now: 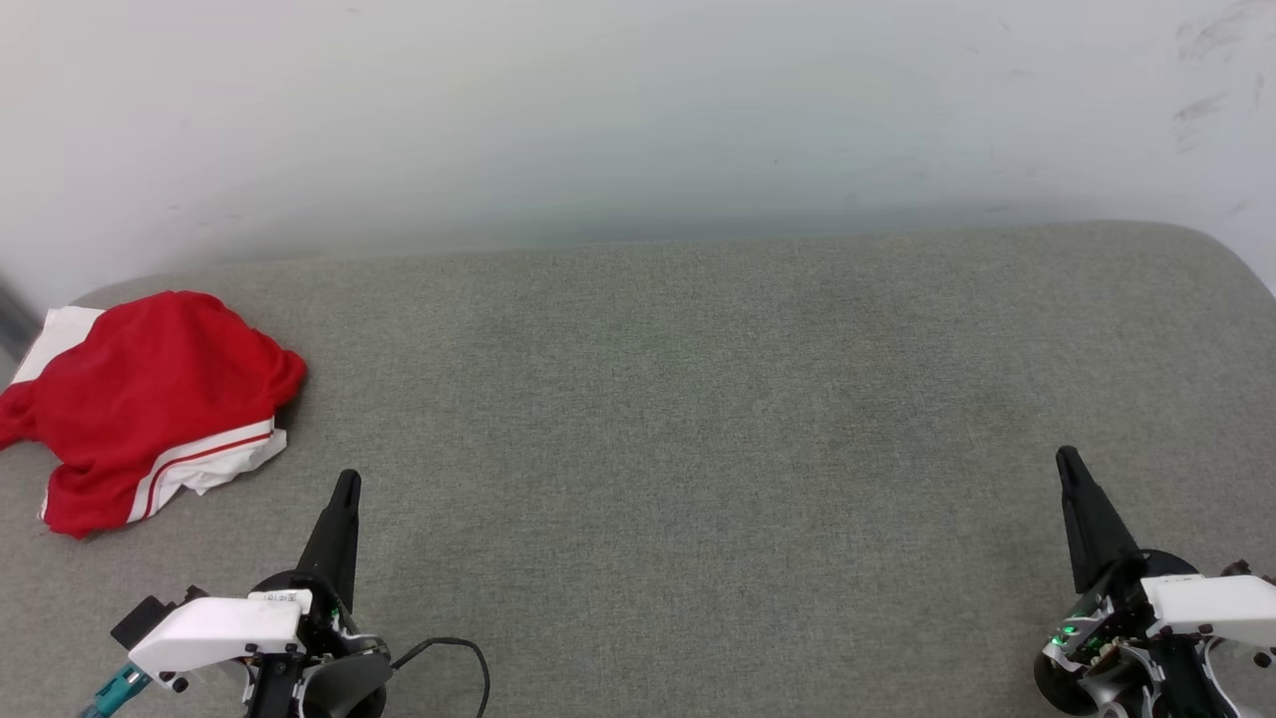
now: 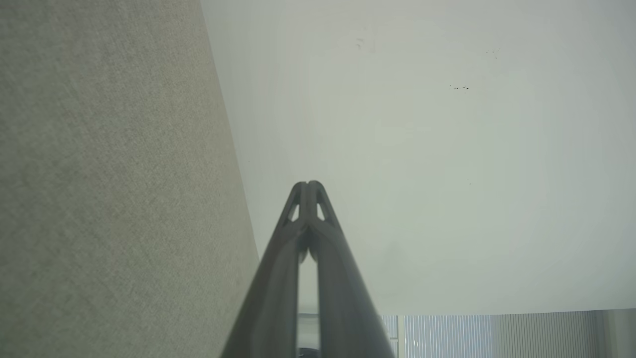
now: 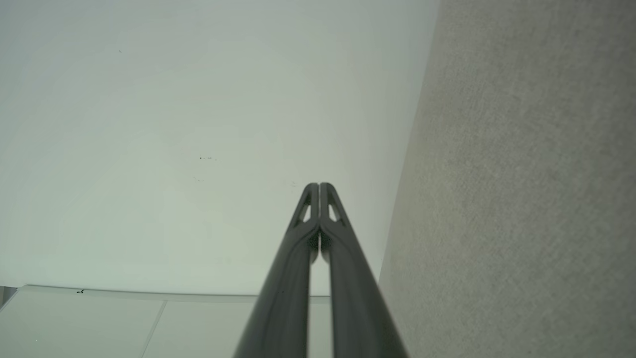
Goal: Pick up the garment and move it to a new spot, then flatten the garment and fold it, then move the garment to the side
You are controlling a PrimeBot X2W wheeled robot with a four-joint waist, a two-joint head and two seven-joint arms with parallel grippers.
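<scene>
The left gripper [image 1: 346, 486] is seen pinched tight, tips pressed together, nothing held, over the near-left of the pad [image 1: 678, 419]. A small white sticker [image 1: 282, 598] is noted on its wrist, print too small to be read. The right gripper [image 1: 1068, 461] is likewise clamped together and empty, over the pad's near-right. In both wrist views the tips are shown meeting, with the pad to one side and the wall [image 1: 598, 120] behind. The shirt [image 1: 150, 399] is found crumpled at the pad's left edge, apart from both grippers: red body, white sleeve, red-striped white trim. Writing on it cannot be made out.
</scene>
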